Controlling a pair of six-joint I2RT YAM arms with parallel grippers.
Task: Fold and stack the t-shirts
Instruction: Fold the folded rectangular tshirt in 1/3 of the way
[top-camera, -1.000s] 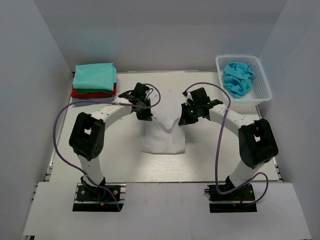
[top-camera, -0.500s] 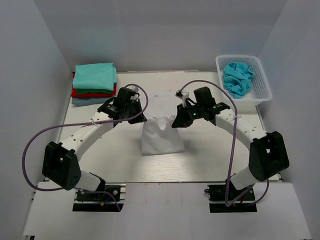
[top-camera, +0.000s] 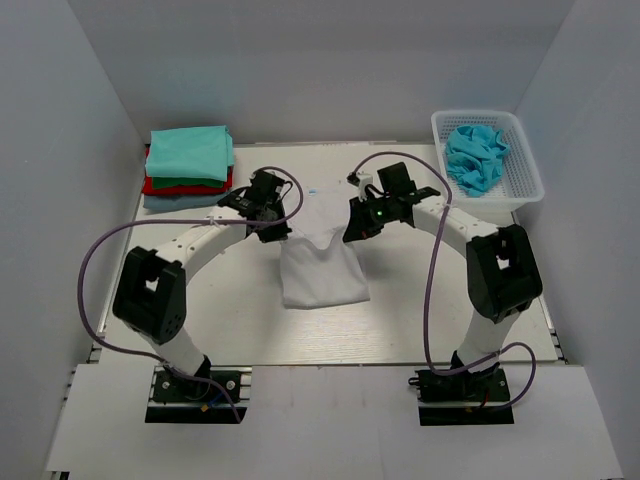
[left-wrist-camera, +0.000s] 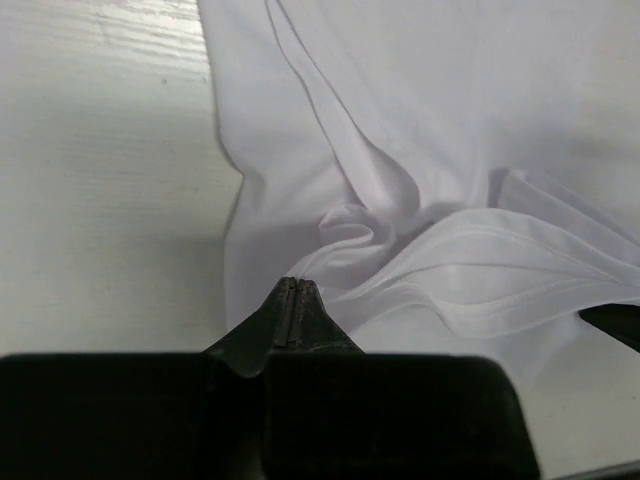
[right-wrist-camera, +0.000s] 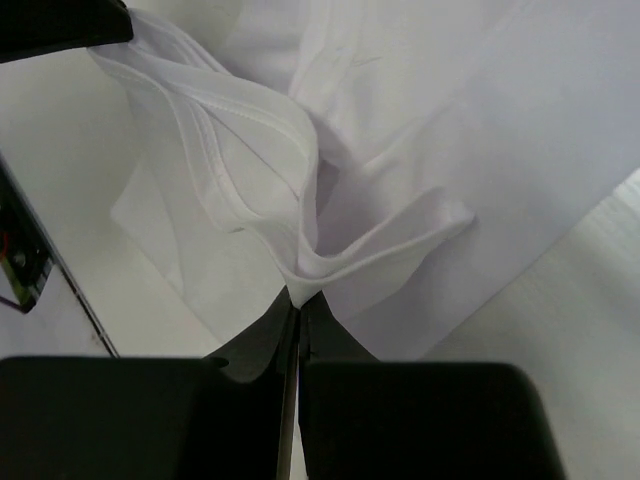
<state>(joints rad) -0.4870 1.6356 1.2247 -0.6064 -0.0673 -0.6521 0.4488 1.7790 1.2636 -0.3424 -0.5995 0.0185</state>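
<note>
In the top view, a folded stack (top-camera: 188, 160) lies at the far left corner, teal on top with red and grey-blue below, so I judge that part done. A light blue tee (top-camera: 475, 155) waits crumpled in the basket (top-camera: 528, 172). The white t-shirt (top-camera: 322, 272) is mid-table, one edge raised between the left gripper (top-camera: 272, 228) and the right gripper (top-camera: 357, 230); its fold seems half made.

The left wrist view adds what the top view hides: the jaws are closed, with the cloth bunched at their tips.

The right wrist view shows its jaws pinching a doubled, hemmed edge.
</note>
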